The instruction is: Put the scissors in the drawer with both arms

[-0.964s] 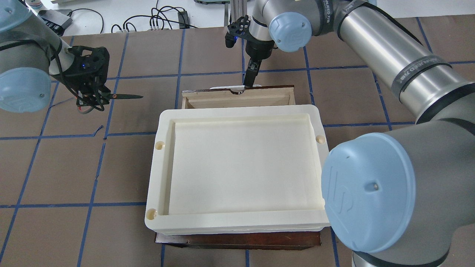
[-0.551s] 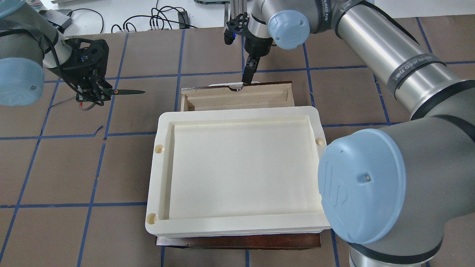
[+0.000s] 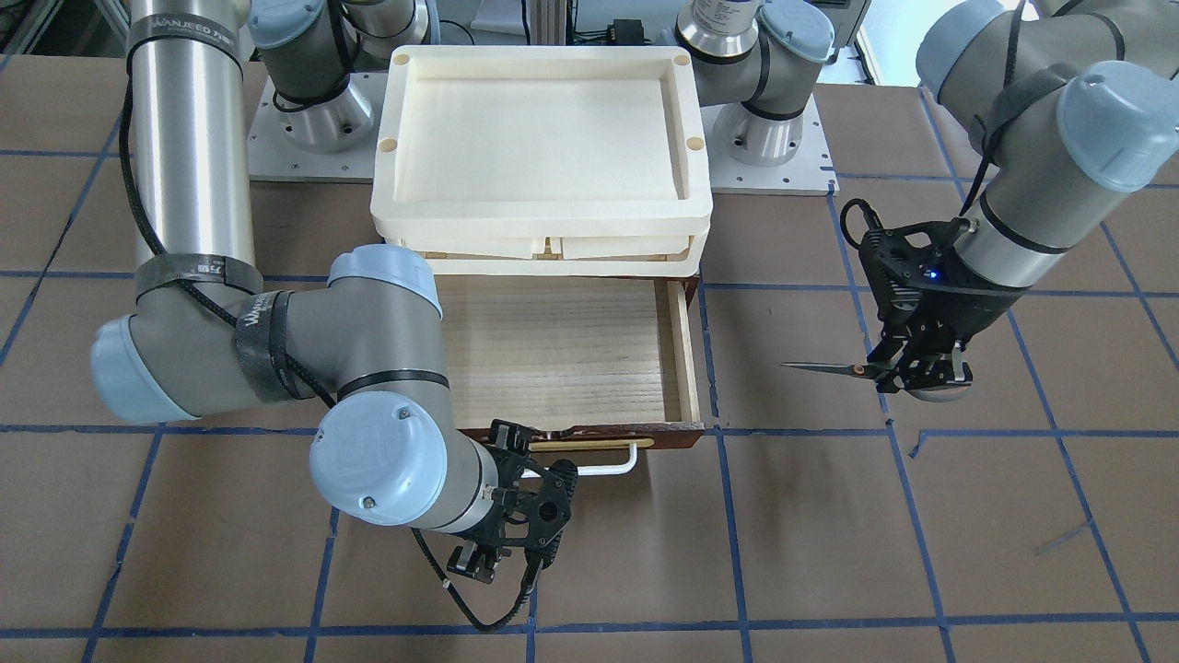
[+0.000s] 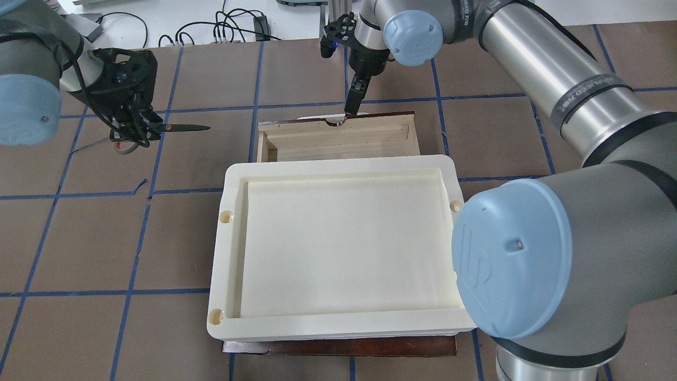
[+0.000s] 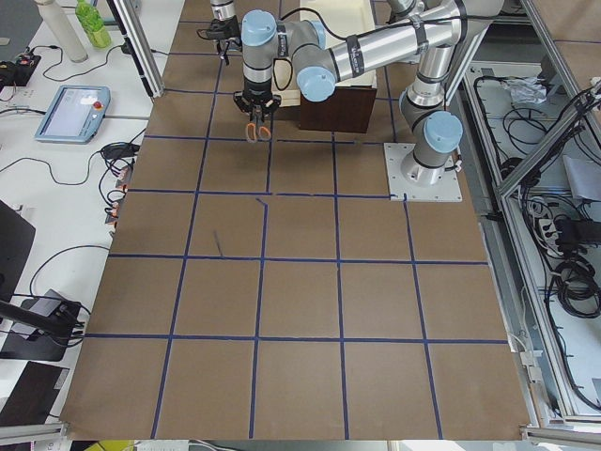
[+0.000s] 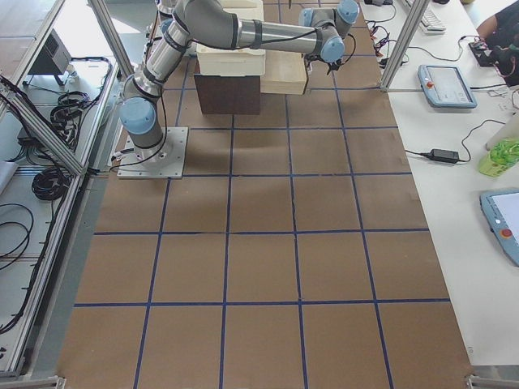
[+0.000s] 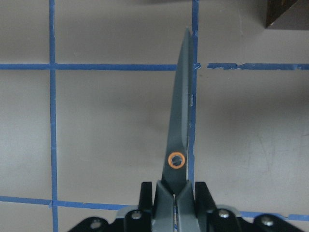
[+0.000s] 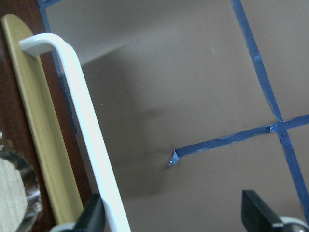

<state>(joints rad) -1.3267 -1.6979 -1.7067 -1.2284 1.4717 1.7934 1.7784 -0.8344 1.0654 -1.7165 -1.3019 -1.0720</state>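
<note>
My left gripper (image 4: 132, 127) is shut on the scissors (image 4: 182, 127) by their handles and holds them above the table, left of the drawer, with the dark blades pointing toward it. The left wrist view shows the closed blades (image 7: 181, 111) sticking out of the gripper (image 7: 175, 198). The drawer (image 4: 338, 138) is pulled partly out from under the cream tray, its pale wood inside (image 3: 553, 350) showing. My right gripper (image 4: 350, 108) is open at the drawer's white handle (image 8: 82, 130), with one finger (image 8: 91, 217) against it. The handle also shows in the front view (image 3: 599, 470).
A large cream plastic tray (image 4: 222, 254) sits on top of the dark brown cabinet (image 4: 338, 346) that houses the drawer. Brown table (image 4: 174, 328) with a blue tape grid surrounds it. Cables (image 4: 222, 29) lie along the far edge. My right arm's elbow (image 4: 508, 254) overhangs the tray's right side.
The drawer has slid farther out, away from the robot, and my right gripper moved with its handle. My left gripper with the scissors shifted slightly away and to the right.
</note>
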